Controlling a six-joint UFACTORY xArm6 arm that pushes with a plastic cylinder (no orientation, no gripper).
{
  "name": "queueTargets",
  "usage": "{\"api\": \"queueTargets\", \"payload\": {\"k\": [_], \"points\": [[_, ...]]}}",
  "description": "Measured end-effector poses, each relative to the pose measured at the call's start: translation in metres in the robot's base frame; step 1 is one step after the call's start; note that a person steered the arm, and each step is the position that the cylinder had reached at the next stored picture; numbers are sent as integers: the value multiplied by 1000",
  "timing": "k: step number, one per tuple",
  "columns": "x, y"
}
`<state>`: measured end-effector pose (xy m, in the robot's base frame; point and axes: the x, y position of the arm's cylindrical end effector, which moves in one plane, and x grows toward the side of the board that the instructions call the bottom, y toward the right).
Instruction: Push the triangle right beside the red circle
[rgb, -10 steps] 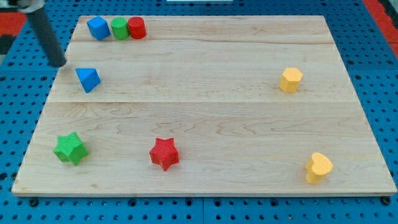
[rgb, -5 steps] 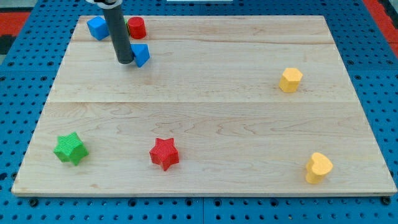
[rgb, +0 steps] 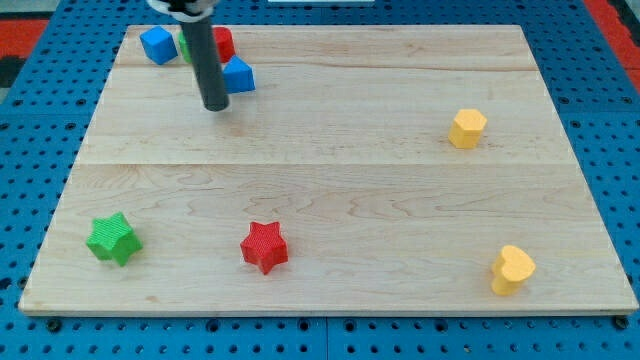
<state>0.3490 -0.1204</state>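
The blue triangle (rgb: 239, 76) lies near the view's top left, just below and right of the red circle (rgb: 223, 42). The rod partly hides the red circle and most of the green circle (rgb: 185, 46) to its left. My tip (rgb: 215, 105) rests on the board just below and left of the triangle, close to it. A blue cube (rgb: 157, 45) sits left of the green circle.
A green star (rgb: 111, 239) sits at the bottom left and a red star (rgb: 264, 246) at the bottom centre. A yellow hexagon (rgb: 467, 128) lies at the right and a yellow heart (rgb: 512, 269) at the bottom right of the wooden board (rgb: 350, 180).
The triangle has been pushed from the left edge up and to the right, ending beside the red circle. My tip followed it and has now slid slightly down and right.
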Motion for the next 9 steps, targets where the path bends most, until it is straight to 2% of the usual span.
{"api": "queueTargets", "payload": {"k": [1,3,5,7,8,9], "points": [[-26,2],[-53,33],[-86,32],[-87,23],[-72,55],[-43,132]]}}
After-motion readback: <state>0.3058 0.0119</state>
